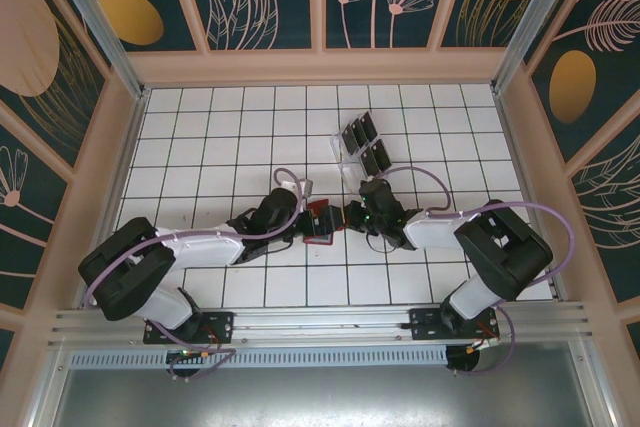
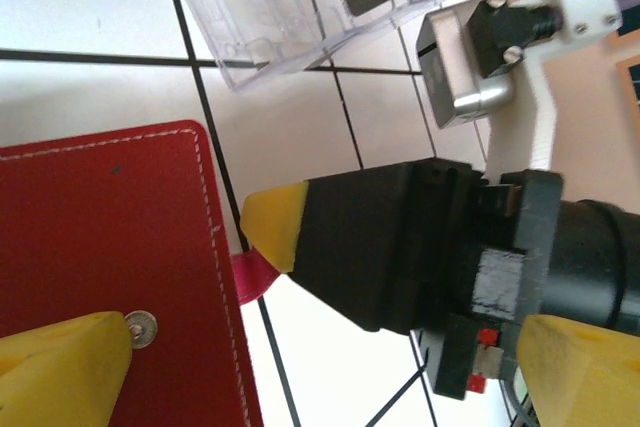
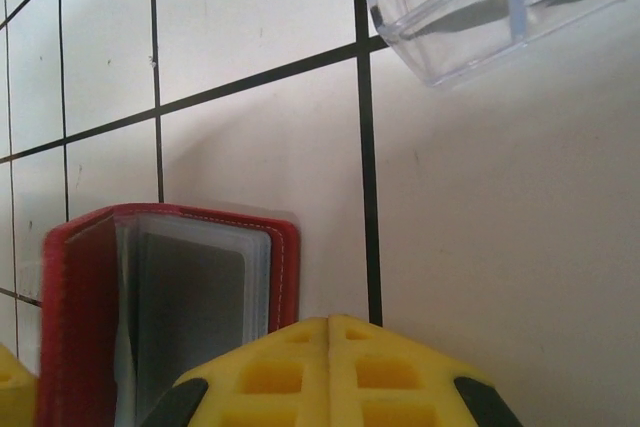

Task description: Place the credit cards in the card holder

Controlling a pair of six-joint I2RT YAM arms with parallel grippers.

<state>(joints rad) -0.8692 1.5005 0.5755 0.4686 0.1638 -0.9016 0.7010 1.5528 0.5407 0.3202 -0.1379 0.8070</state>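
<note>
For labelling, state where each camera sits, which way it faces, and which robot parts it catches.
Top external: above and behind the bases, looking down on the table; both arms, left gripper and right gripper show.
Left wrist: faces the red cover of the card holder; own fingers spread wide.
Right wrist: faces the card holder's open pockets; own fingers shut.
Shared: both wrist views catch the clear rack.

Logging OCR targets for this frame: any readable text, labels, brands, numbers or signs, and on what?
None can be read.
The card holder: plain red cover, pale stitching and a blank metal snap; no lettering.
The credit cards in the clear rack: glossy black, too small to tell whether they carry any print.
</note>
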